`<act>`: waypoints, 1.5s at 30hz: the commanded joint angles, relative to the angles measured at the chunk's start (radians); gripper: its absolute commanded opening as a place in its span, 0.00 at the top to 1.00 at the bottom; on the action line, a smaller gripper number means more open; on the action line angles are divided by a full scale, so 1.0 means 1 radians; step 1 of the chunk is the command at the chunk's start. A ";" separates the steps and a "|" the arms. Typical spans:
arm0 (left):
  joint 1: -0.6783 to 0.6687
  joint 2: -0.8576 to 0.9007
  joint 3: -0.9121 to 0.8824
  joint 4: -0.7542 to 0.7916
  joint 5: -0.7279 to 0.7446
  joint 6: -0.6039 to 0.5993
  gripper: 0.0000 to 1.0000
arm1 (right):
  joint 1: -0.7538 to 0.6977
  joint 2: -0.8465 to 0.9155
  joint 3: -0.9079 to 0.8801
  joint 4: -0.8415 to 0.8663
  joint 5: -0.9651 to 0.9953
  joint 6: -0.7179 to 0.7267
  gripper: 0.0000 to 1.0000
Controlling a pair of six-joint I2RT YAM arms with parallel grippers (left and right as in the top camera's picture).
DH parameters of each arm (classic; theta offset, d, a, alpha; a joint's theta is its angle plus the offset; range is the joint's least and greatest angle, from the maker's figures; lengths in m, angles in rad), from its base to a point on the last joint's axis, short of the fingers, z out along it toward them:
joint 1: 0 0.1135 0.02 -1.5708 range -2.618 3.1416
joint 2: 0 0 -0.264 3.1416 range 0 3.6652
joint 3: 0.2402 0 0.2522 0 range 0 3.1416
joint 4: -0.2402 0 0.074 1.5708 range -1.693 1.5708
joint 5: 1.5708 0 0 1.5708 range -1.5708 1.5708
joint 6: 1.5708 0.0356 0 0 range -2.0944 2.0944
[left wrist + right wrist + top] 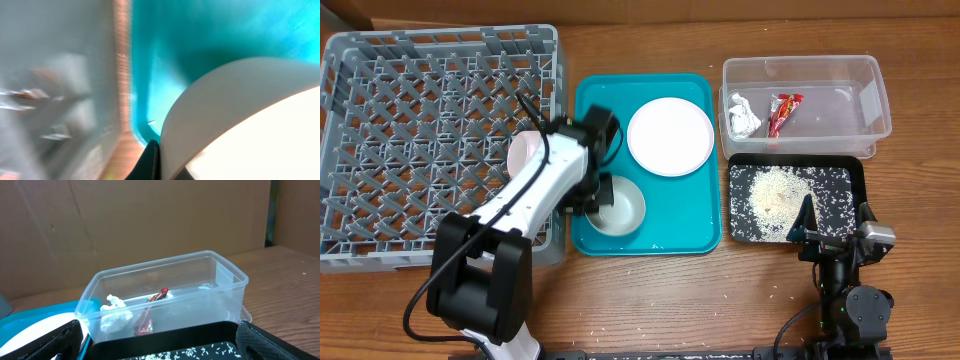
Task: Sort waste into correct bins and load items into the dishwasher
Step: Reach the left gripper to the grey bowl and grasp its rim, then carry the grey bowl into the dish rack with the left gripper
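Pinching the white bowl (527, 152), left fingers (150, 161); right fingers (45, 345) spread apart.

Tabletop (650, 300) is brown wood w/ lengthwise grain, mid-tone, matte, and fills nearly all of the overhead view. A tan cardboard-like corner (345, 12) shows at top left. A black rail (670, 352) runs along the near edge. In the right wrist view a flat brown board (150, 220) stands behind the tabletop as a backdrop, w/ faint creases and scuffs. A dark vertical strip (271, 210) sits at its right end. Light is even, shadows soft. No floor or windows in view.
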 commanded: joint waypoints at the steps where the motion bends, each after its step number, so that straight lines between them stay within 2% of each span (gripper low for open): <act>1: 0.010 -0.012 0.213 -0.145 -0.285 -0.058 0.96 | -0.003 -0.008 -0.010 0.007 0.000 0.000 0.00; 7: 0.032 -0.012 0.386 -0.409 -0.811 -0.247 0.96 | -0.003 -0.008 -0.010 0.007 0.000 -0.001 0.00; 9: 0.047 -0.011 0.385 -0.462 -0.939 -0.290 0.96 | -0.003 -0.008 -0.010 0.007 0.000 0.000 0.00; 11: 0.079 -0.012 0.363 -0.463 -1.026 -0.274 0.96 | -0.003 -0.008 -0.010 0.007 -0.001 -0.001 0.00; 16: 0.183 -0.011 0.328 -0.459 -1.094 -0.317 0.96 | -0.003 -0.008 -0.010 0.007 0.000 0.000 0.00; 19: 0.246 -0.010 0.323 -0.400 -1.105 -0.317 0.96 | -0.003 -0.008 -0.010 0.007 -0.001 -0.001 0.00; 26: 0.288 0.001 0.294 -0.211 -1.106 -0.165 0.96 | -0.003 -0.008 -0.010 0.007 0.000 -0.001 0.00; 31: 0.288 0.040 0.211 -0.100 -1.139 -0.106 0.96 | -0.003 -0.008 -0.010 0.007 0.000 -0.001 0.00; 45: 0.278 0.218 0.200 -0.121 -1.091 -0.107 0.96 | -0.003 -0.008 -0.010 0.007 0.000 -0.001 0.00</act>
